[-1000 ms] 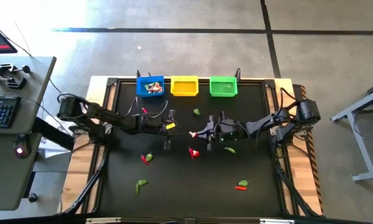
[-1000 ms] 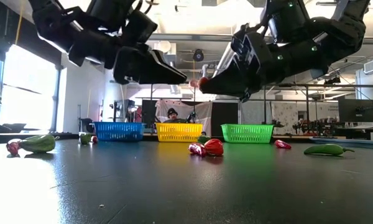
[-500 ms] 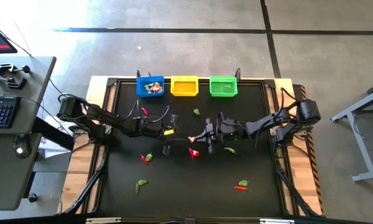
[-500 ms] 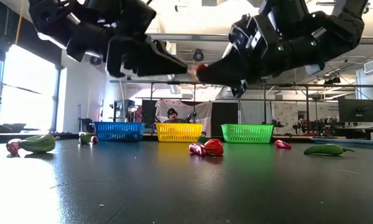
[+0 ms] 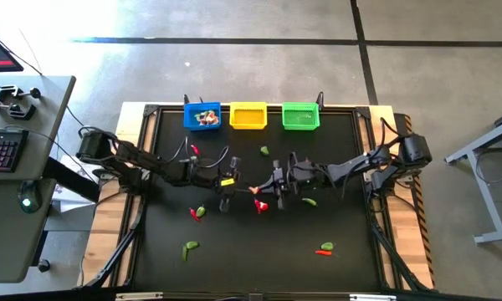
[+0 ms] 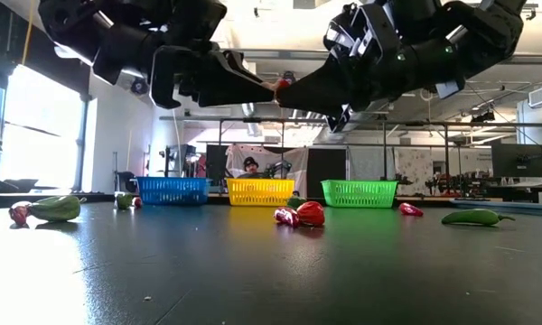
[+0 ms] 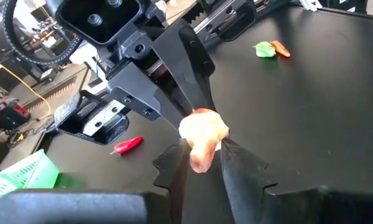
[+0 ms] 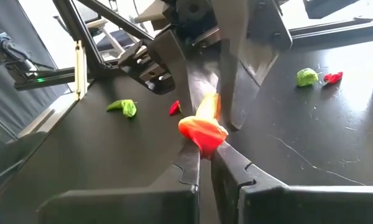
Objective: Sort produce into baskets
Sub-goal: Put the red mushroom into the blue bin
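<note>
Both grippers meet in mid-air above the middle of the black tabletop (image 5: 234,267), tip to tip, with one small red-and-whitish toy piece (image 7: 202,134) between them. In the left wrist view the left gripper (image 7: 203,163) has its fingers (image 7: 239,171) still parted around this piece. In the right wrist view the right gripper (image 8: 203,160) has its fingers (image 8: 227,168) nearly together, clamped on the piece's red lower part (image 8: 202,130). Seen from the low camera, the left gripper (image 6: 269,88) and right gripper (image 6: 285,90) touch noses well above the surface; the piece shows there only as a red speck, so how much of it each side covers is hard to say.

Taking that held piece as the landmark: on the tabletop just below it lies a red toy vegetable (image 5: 260,206) with a smaller reddish one beside it. Nearer the front edge, a green leafy piece (image 5: 189,247) lies to the left and a green-and-red pair (image 5: 325,248) to the right. A red-and-green piece (image 5: 198,212) sits left of the landmark, near the left arm. A long green pepper (image 5: 309,201) lies right of it, under the right arm. Beyond it a small green piece (image 5: 264,150) rests alone, and a red chili (image 5: 194,150) lies farther left. Farthest back, along the rear edge, stand the blue basket (image 5: 202,116), already holding reddish and whitish pieces, the yellow basket (image 5: 248,115) and the green basket (image 5: 300,116).
</note>
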Motion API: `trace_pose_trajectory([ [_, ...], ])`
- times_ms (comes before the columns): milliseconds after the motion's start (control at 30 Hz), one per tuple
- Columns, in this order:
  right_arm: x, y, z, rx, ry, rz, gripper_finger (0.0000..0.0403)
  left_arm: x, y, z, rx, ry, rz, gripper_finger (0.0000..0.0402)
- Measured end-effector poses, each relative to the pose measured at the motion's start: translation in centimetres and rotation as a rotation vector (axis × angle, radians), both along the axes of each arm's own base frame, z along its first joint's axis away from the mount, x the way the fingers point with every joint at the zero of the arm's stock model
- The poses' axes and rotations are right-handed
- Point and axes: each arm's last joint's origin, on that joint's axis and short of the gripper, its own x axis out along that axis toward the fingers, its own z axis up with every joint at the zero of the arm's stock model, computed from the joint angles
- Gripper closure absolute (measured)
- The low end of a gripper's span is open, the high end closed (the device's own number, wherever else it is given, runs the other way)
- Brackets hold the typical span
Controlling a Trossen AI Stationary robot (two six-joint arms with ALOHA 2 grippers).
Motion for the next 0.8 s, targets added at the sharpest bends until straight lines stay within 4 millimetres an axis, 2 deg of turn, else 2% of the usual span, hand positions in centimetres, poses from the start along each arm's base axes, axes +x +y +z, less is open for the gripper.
trace_pose_trajectory([
  [233,0.0,0.0,-0.2,-0.011,0.024,-0.028,0.0365,0.0,-0.1,0.0,0.042,0.002,-0.01,0.039],
  [400,-0.1,-0.2,-0.6,-0.025,0.064,-0.059,0.032,-0.1,-0.3,0.1,0.085,-0.004,0.049,0.0395],
  [633,-0.4,-0.5,-1.2,-0.062,0.131,-0.167,0.0264,-1.2,1.1,0.8,0.125,0.045,0.393,0.0399],
  [800,-0.4,-0.6,-1.3,-0.065,0.141,-0.178,0.0245,-3.0,4.5,1.4,0.081,0.13,0.705,0.0399],
])
